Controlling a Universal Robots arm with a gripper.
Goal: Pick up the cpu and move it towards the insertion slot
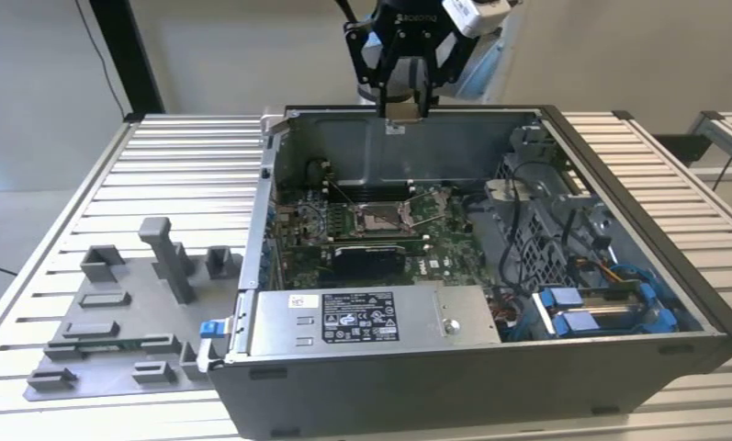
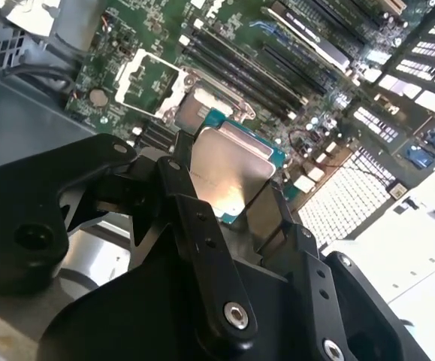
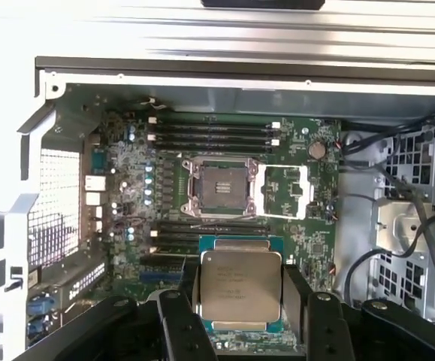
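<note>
Item: black two-fingered pincer [image 3: 238,301], clamped on the flat square silvery-topped cpu [image 3: 240,284] by two opposite edges; we see the chip held level between the black fingers [image 2: 194,218] in both wrist views.

Item: square metal-framed insertion slot [image 3: 222,186] with brownish centre, on the green circuit board [image 3: 307,241], below the chip.

Item: open grey computer case [image 1: 659,276] on the ribbed metal surface [image 1: 120,175]; we log the pincer's fingertips at the top edge of its rear wall in the exterior view.

Item: grey plastic fixture blocks [image 1: 133,303], at the exterior view's left.
</note>
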